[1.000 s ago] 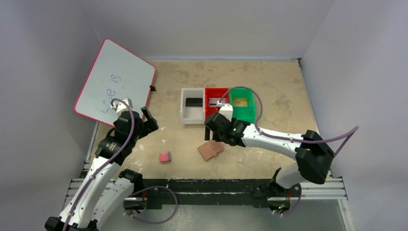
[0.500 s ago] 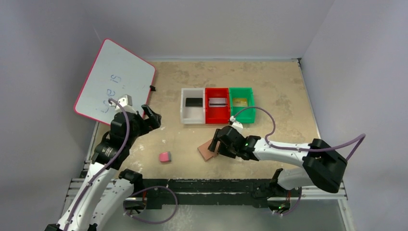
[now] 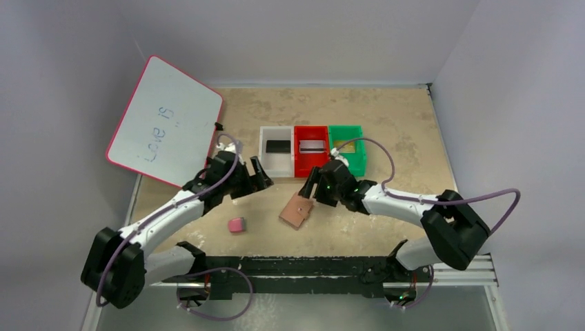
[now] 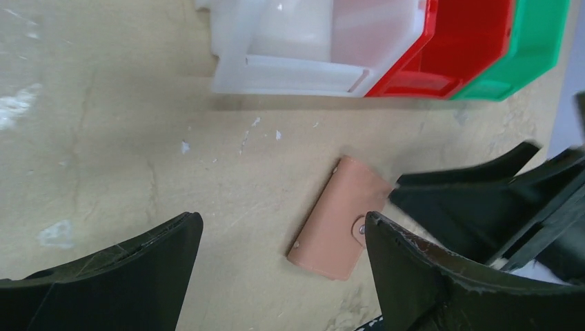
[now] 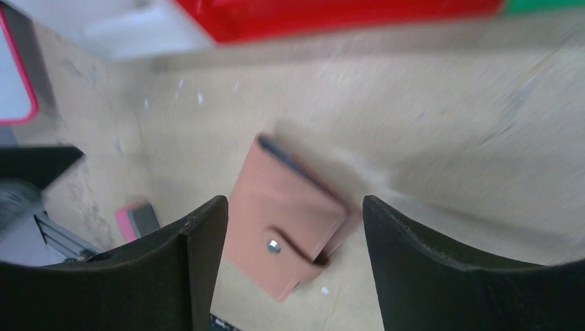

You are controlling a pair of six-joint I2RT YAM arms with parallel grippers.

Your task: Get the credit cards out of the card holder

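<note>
Look just below the middle of the top view for the card holder [image 3: 295,212]: flat on the desk [image 3: 400,117], folded shut, snap tab fastened across the tan outer face. Set at a slant, long axis running steeply from lower left to upper right, upper end aimed at the red bin [image 3: 303,167]. Same slant for the card holder [image 4: 331,221] in the left wrist view, tab on the right-hand long edge, low down.

Over that upper right end, find the right claw [image 3: 312,196], jaws moderately apart. Seen from its own wrist, right claw [image 5: 293,203] straddling the holder, snap stud facing up between the fingers; impossible to tell whether either finger touches the leather.

Left of the holder, near but apart, see the left claw [image 3: 252,182], spread wide, gripping nothing.

Along the upper middle, note one card per bin: black card [image 3: 277,146] in the white bin [image 3: 276,169], silver-grey card [image 3: 312,145] in the red, gold card [image 3: 345,145] in the green bin [image 3: 348,129].

Lower left of the holder, well apart, spot a pink eraser [image 3: 236,225].
</note>
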